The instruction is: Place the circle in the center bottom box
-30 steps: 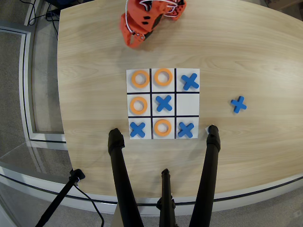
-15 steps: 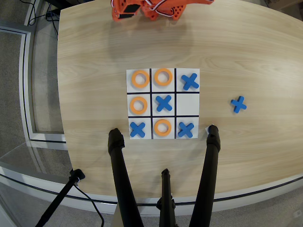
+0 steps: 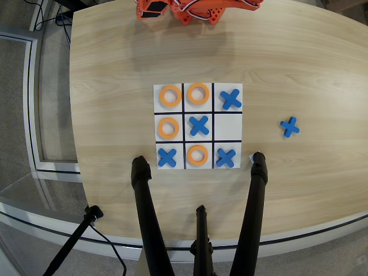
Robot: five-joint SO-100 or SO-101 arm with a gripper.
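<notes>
The circle (image 3: 197, 154) is seen lying flat inside the center bottom box (image 3: 197, 166), so the placing seems done; the claw (image 3: 150, 10) is parked at the counter (image 3: 115, 86) edge, its jaws' state cannot be told

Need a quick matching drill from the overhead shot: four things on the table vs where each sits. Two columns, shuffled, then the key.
Things:
1. orange ring
2. loose blue X
3. centre blue X
4. orange arm

Places:
A. off the board, on bare wood to its right
B. top edge of the view, clear of the board
C. bottom row, middle cell
D. board's middle cell

Pairs: 1-C, 2-A, 3-D, 4-B
</notes>
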